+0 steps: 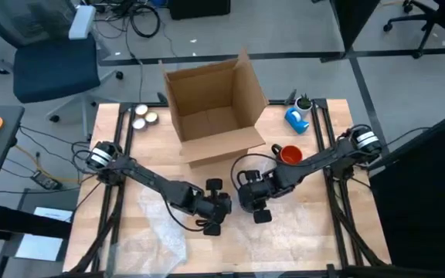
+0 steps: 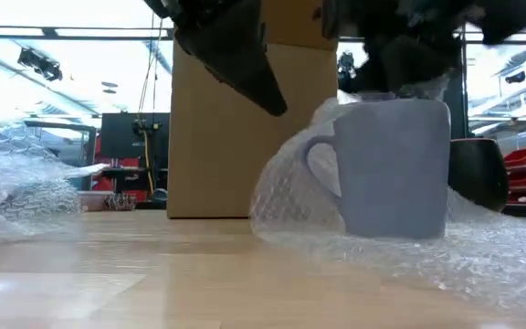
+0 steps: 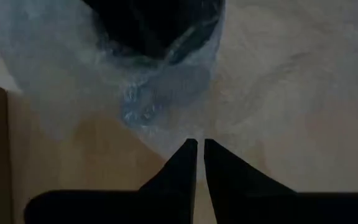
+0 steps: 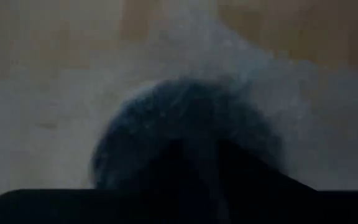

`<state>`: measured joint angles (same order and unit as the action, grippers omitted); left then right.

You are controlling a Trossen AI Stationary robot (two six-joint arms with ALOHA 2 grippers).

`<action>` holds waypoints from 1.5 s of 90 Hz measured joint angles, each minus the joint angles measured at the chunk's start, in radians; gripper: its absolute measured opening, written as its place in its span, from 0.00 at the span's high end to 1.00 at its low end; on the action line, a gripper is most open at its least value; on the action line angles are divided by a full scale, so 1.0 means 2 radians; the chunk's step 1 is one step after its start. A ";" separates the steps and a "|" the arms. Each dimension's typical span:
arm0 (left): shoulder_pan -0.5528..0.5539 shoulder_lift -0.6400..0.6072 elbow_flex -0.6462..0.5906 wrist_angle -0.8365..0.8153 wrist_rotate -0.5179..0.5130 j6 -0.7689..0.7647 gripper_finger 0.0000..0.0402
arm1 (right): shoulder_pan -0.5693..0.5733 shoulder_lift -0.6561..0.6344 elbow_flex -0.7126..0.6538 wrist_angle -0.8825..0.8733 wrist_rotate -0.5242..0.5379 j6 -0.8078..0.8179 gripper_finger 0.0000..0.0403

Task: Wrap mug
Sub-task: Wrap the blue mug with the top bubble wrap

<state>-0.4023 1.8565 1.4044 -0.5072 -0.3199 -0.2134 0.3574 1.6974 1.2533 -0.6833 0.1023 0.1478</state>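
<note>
While the left hand [image 1: 224, 207] is held low over the middle of the counter [image 1: 315, 239], its two fingers [image 3: 188, 155] are seen pressed almost together, with only a thin slit between them and nothing caught there. Just beside it, the right hand [image 1: 247, 197] is poised over the mug [image 2: 395, 164]; whether its fingers are parted or closed cannot be told, since they are lost in shadow in the right wrist view. The pale mug is stood upright on the counter directly under the right hand, its handle turned toward the left hand. A sheet of bubble wrap [image 2: 290, 196] is draped up around the handle side of the mug and spread flat on the counter beneath it. More bubble wrap [image 1: 157, 239] is crumpled near the front left of the counter. Behind both hands an open cardboard box [image 1: 215, 108] is placed, with a red cup [image 1: 290, 154] near its right corner and a blue object [image 1: 297, 120] farther back. Three small round tins [image 1: 144, 116] are set at the box's left.
</note>
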 joint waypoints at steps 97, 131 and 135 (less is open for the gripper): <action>-0.001 0.000 0.000 -0.023 -0.005 -0.014 0.96 | 0.042 0.002 0.053 -0.056 -0.005 0.025 0.98; -0.001 0.000 0.000 -0.023 -0.006 -0.014 0.96 | 0.018 0.002 0.023 -0.032 0.007 0.017 1.00; -0.001 0.000 0.000 -0.023 -0.006 -0.014 0.96 | 0.015 0.003 0.015 -0.025 0.007 0.017 1.00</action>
<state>-0.4042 1.8565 1.4044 -0.5529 -0.3313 -0.2405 0.3884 1.7027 1.2838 -0.7332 0.1159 0.1813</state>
